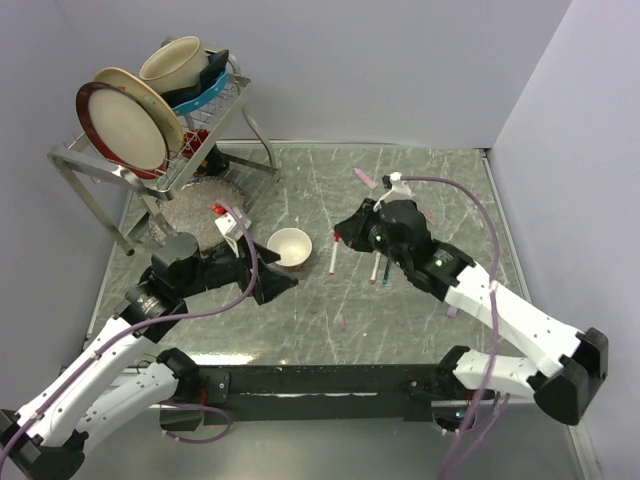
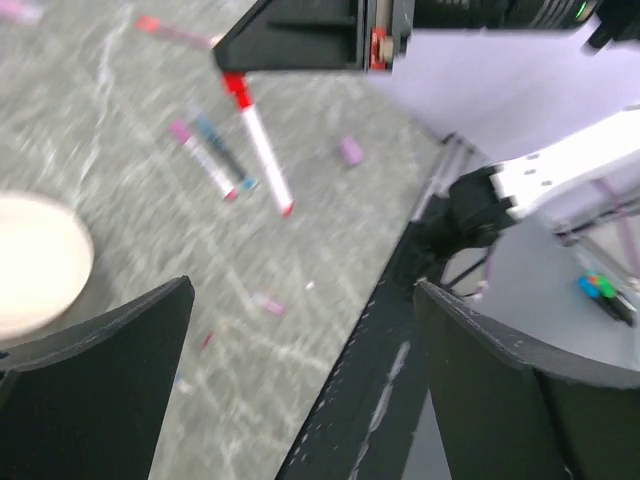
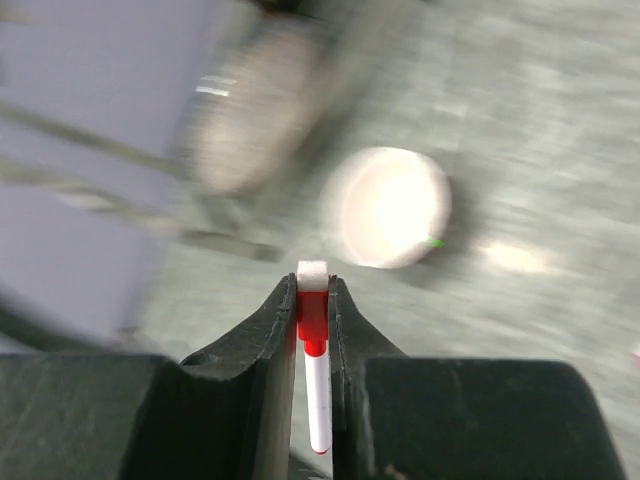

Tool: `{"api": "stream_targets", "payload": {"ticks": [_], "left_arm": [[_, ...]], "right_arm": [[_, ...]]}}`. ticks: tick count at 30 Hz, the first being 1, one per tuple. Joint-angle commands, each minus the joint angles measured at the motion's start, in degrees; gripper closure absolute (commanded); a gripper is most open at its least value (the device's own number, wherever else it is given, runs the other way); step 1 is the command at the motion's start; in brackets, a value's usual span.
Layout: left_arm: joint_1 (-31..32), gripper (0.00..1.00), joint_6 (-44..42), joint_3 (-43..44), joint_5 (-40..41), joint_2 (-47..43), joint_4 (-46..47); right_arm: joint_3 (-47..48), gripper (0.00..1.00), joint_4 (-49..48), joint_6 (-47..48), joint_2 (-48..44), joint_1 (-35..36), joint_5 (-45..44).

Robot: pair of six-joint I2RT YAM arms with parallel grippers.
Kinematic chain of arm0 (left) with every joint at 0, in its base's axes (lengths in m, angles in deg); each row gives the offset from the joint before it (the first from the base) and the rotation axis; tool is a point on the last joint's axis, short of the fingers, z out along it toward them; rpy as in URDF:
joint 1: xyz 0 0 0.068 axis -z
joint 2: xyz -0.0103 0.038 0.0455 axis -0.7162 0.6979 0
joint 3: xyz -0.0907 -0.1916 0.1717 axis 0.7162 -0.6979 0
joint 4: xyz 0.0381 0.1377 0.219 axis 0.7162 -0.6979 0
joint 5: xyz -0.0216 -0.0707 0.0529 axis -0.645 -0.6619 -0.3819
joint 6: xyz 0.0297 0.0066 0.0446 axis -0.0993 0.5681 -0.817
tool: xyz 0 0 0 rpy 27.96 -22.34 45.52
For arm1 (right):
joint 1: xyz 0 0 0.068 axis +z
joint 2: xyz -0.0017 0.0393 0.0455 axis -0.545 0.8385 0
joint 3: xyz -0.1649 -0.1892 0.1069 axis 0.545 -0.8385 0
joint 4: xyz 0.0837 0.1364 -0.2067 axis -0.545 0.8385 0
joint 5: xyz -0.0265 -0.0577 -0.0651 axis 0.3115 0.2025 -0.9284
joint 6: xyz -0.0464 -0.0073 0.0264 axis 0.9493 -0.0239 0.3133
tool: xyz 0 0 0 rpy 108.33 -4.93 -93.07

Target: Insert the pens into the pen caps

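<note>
Nearest: pink cap [image 2: 268,304] loose on the table. Left gripper [image 1: 280,285] at 6 o'clock of bowl [image 1: 272,240], jaws wide apart, empty. At bowl's 3 o'clock, right gripper [image 3: 313,290] clamped on white pen [image 3: 318,400] with red collar, hanging tip-down; capped or not, cannot tell. Further out at 3 o'clock: two pens [image 2: 207,162] lying side by side, lilac cap [image 2: 350,151] loose. Far, 1 o'clock: pink pen [image 1: 365,177]. Judged: most pairing left. No readable writing
</note>
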Motion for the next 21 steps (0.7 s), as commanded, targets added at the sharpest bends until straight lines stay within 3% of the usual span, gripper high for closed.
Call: {"api": "stream_targets", "payload": {"ticks": [1, 5, 10, 14, 21], "left_arm": [[-0.15, 0.01, 0.02, -3.33, 7.93, -2.79, -2.16], [-0.15, 0.01, 0.64, -7.36, 13.82, -6.75, -0.94], [-0.15, 0.01, -1.65, -7.29, 17.87, -9.57, -1.63], [-0.15, 0.01, -1.65, -7.64, 18.31, -10.27, -1.72], [-0.15, 0.01, -2.0, -7.11, 18.93, -9.48, -2.43]], "right_arm": [[3.03, 1.0, 14.51, 6.27, 6.68, -6.27, 3.06], [4.88, 1.0, 17.16, 8.65, 15.37, -11.89, 3.85], [7.95, 1.0, 13.73, 6.98, 24.35, -14.46, 5.53], [11.99, 0.91, 13.37, 5.23, 34.35, -14.9, 5.01], [17.44, 0.83, 14.25, 2.94, 43.25, -15.34, 0.88]]}}
